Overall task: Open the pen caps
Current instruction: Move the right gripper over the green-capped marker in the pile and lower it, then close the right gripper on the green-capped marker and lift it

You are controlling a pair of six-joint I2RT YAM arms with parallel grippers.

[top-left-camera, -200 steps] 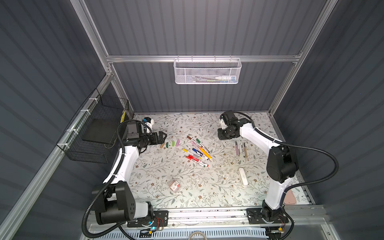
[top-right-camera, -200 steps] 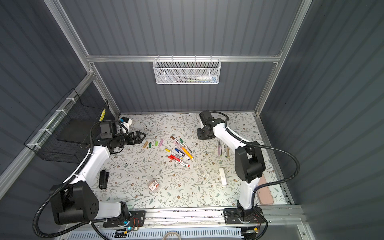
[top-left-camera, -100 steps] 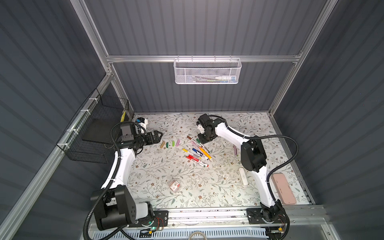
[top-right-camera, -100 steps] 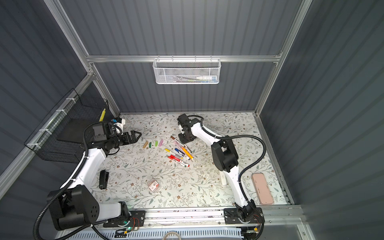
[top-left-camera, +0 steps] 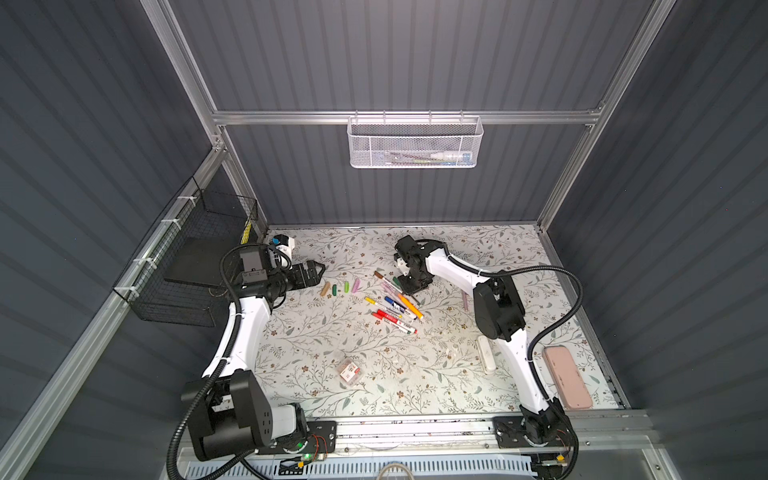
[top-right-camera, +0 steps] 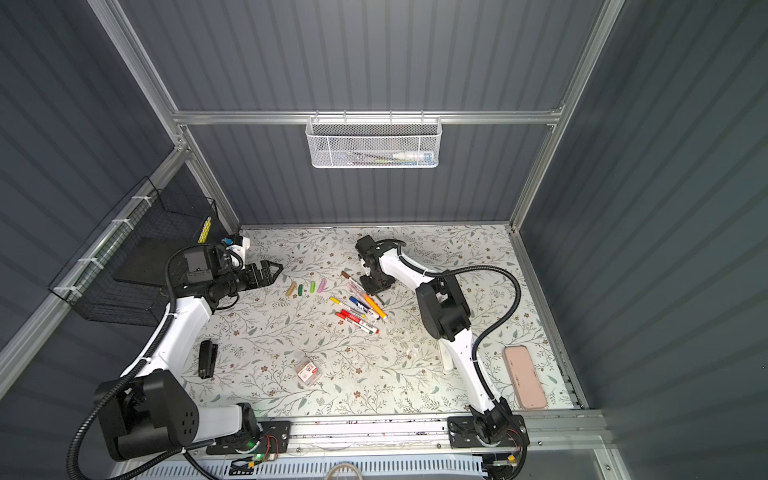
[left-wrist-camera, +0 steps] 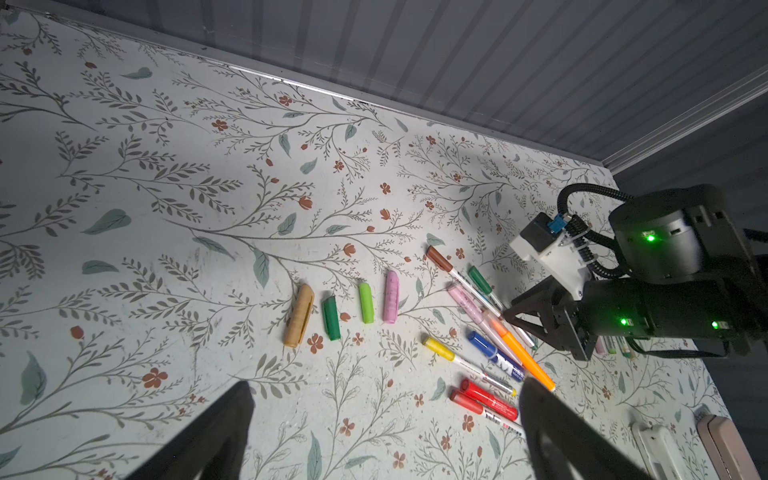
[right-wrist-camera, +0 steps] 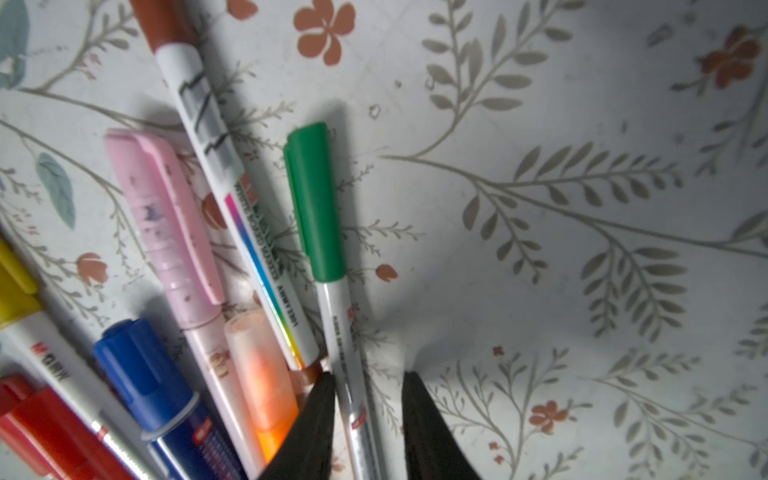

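- Right wrist view: the right gripper (right-wrist-camera: 368,399) has its jaws only narrowly apart, astride the white barrel of a slim green-capped pen (right-wrist-camera: 348,365). The barrel lies against 1 finger (right-wrist-camera: 320,419) and a gap shows at the other, so it does not look clamped yet.
- That pen's green plastic cap (right-wrist-camera: 316,203) is on its barrel, out ahead of the fingertips.
- Outside the jaws, on the touching finger's side, lie more capped pens: a brown cap (right-wrist-camera: 162,20), a pale pink clip cap (right-wrist-camera: 166,216), a clear orange cap (right-wrist-camera: 257,353), a blue cap (right-wrist-camera: 141,365) and a yellow cap (right-wrist-camera: 12,291).
- The left wrist view adds 2 red caps (left-wrist-camera: 478,388), side by side.
- The left gripper (left-wrist-camera: 384,384) hangs with its jaws spread wide and nothing between them.
- Ahead of those open jaws, well apart from them, 4 loose caps lie in a row: tan (left-wrist-camera: 299,316), dark green (left-wrist-camera: 331,318), lime green (left-wrist-camera: 365,303) and pink (left-wrist-camera: 391,297).
- Slim bare pen bodies (left-wrist-camera: 611,345) show behind the right gripper, but too hidden to count.
- Judged progress: 4 caps are off and 8 are left, so about a third is done. The green-capped pen seems next in hand.
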